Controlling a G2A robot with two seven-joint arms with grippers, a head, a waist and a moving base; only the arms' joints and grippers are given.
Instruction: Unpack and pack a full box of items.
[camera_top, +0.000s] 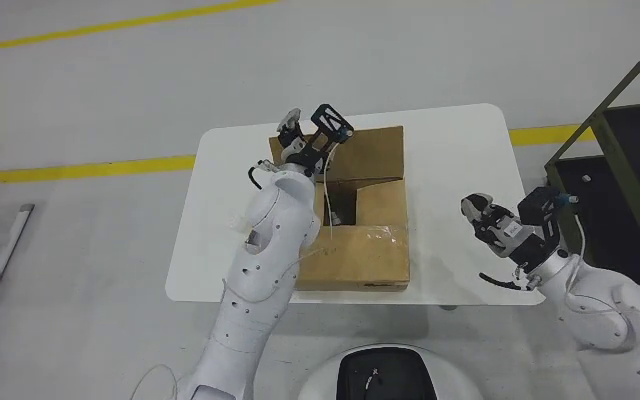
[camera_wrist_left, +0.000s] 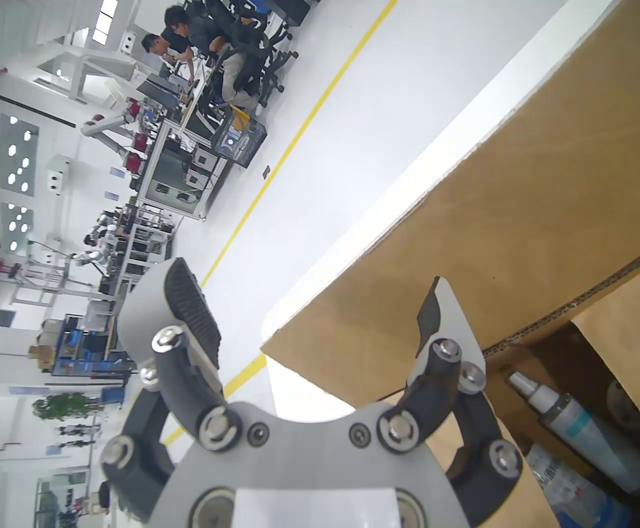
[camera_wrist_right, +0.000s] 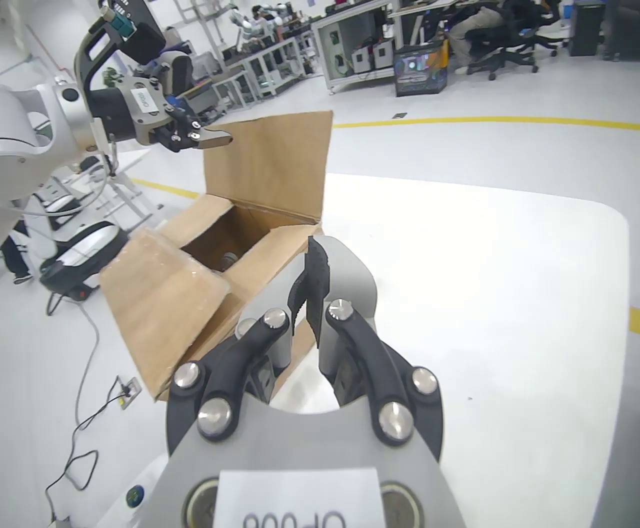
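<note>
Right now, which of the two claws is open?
The left claw, by the raised box flap; its fingers are spread wide, while the right claw's are pressed together.

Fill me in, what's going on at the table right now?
The left gripper, open, is at the top edge of the raised far flap of the cardboard box. The box stands open with a bottle and other items inside. The right gripper is shut and empty, above the table beside the box.

The box (camera_top: 372, 258) sits on the table (camera_top: 462, 160), a bottle (camera_wrist_left: 570, 420) inside it.
</note>
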